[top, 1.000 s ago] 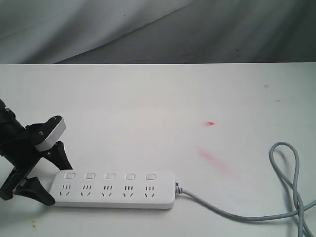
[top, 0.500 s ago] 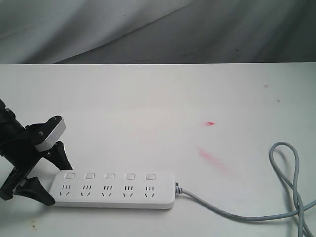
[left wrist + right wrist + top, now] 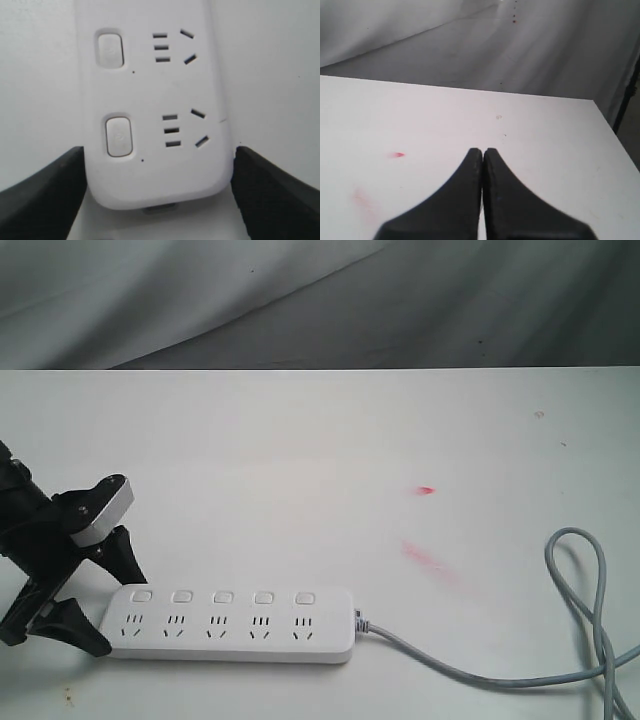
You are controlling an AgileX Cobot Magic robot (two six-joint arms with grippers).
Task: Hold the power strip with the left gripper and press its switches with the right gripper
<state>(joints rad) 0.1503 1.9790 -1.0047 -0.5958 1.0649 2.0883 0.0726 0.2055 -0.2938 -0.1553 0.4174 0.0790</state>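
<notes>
The white power strip [image 3: 230, 625] lies flat near the table's front edge, its grey cord [image 3: 480, 675] running off to the right. Five white switches [image 3: 222, 597] line its far side, one above each socket. My left gripper [image 3: 115, 612] straddles the strip's left end, one black finger on each long side. In the left wrist view both fingers [image 3: 60, 185] press against the strip [image 3: 155, 90], with two switches [image 3: 118, 136] showing. My right gripper [image 3: 482, 151] is shut on nothing, above bare table, and is out of the exterior view.
The white table [image 3: 320, 460] carries red smudges [image 3: 427, 489] right of centre. The cord loops at the right edge [image 3: 590, 570]. A grey cloth backdrop [image 3: 320, 300] hangs behind the table's far edge.
</notes>
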